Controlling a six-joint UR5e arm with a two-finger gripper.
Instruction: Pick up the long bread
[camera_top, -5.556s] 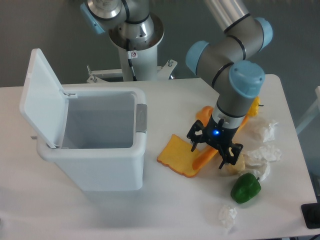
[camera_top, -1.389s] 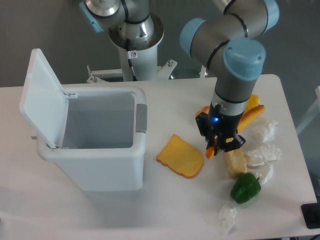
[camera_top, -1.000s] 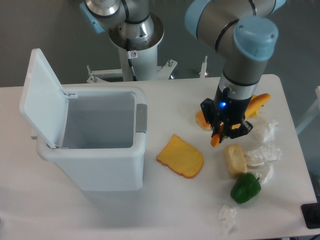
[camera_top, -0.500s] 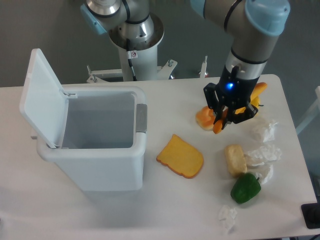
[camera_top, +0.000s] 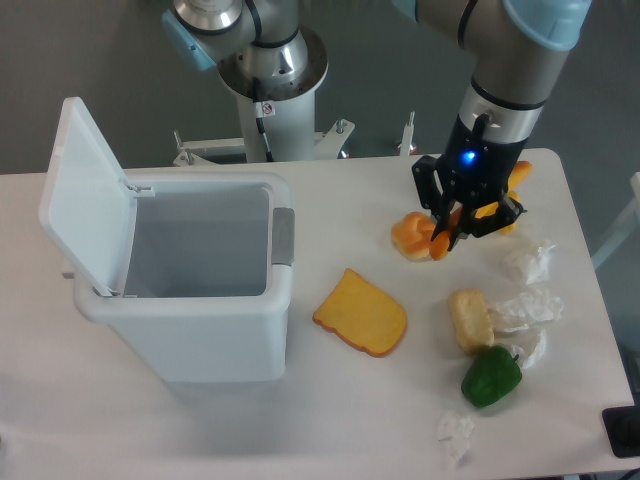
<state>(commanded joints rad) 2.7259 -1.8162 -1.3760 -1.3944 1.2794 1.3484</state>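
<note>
— Long bread (camera_top: 441, 240): where, and how held?
— Clamped in the gripper (camera_top: 462, 212), jaws narrowed tight on its middle; off the table (camera_top: 300, 420), above the right half, near the round orange bun (camera_top: 409, 237).
— Which way pointing?
— Long axis slanted: lower end down-left, poking out beside the bun; upper end up-right, showing orange behind the gripper near the far table edge. Most of the length hidden by the black fingers (camera_top: 432, 190).
— Touching anything else?
— Not the bun: the lower tip is well above it and just overlaps it in view.
— Around it?
— Toast slice (camera_top: 362, 313) flat on the table, well apart to the lower left. Pale roll (camera_top: 470, 320) below, next to crumpled paper (camera_top: 524, 312). Green pepper (camera_top: 491, 376) nearer the front edge. White bin (camera_top: 185, 285) with lid up, far left.
</note>
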